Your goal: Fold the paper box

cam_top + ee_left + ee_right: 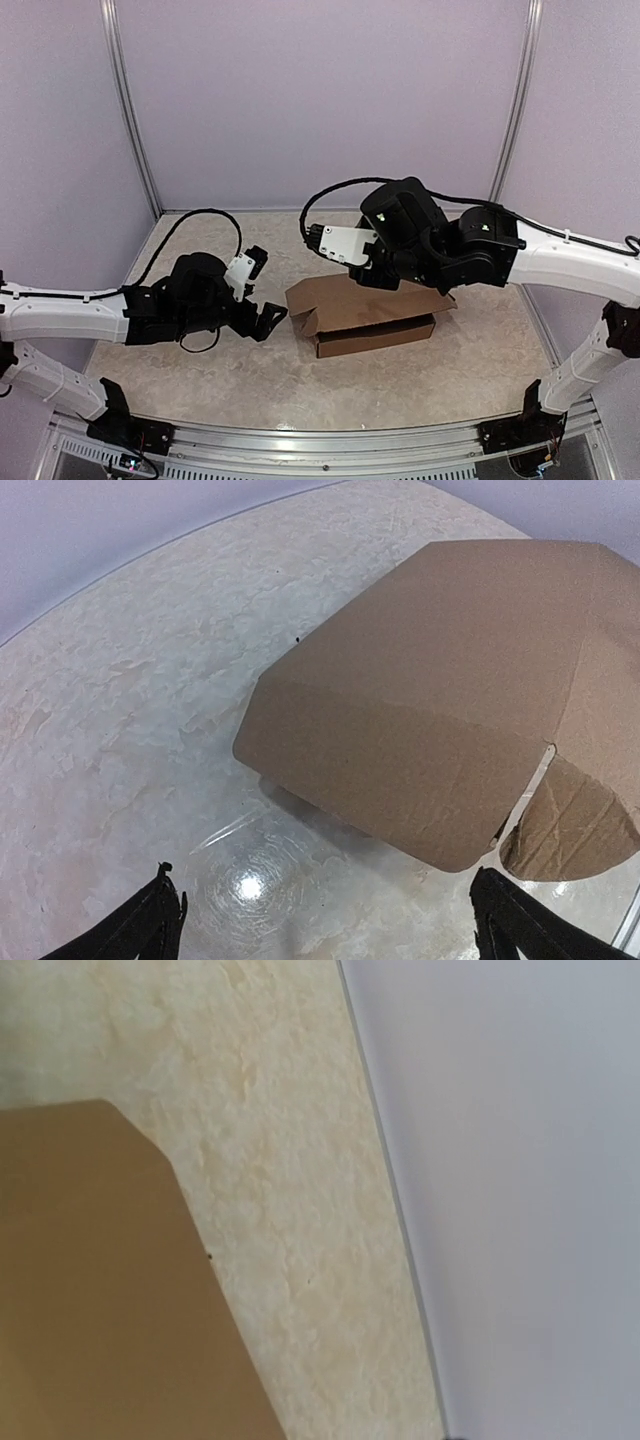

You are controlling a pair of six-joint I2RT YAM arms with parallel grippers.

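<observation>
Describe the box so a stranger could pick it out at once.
Start at the pale mottled table inside the lilac walls. Near its middle, just right of the left gripper, sits the box. It is the only brown cardboard thing there: shallow, rectangular, a loose flap at its left end.

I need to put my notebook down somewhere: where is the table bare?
The table is bare between the paper box and the front rail, and along the back wall left of the right arm. Crowded around the box: the left gripper beside its left end, the right arm over its top.
</observation>
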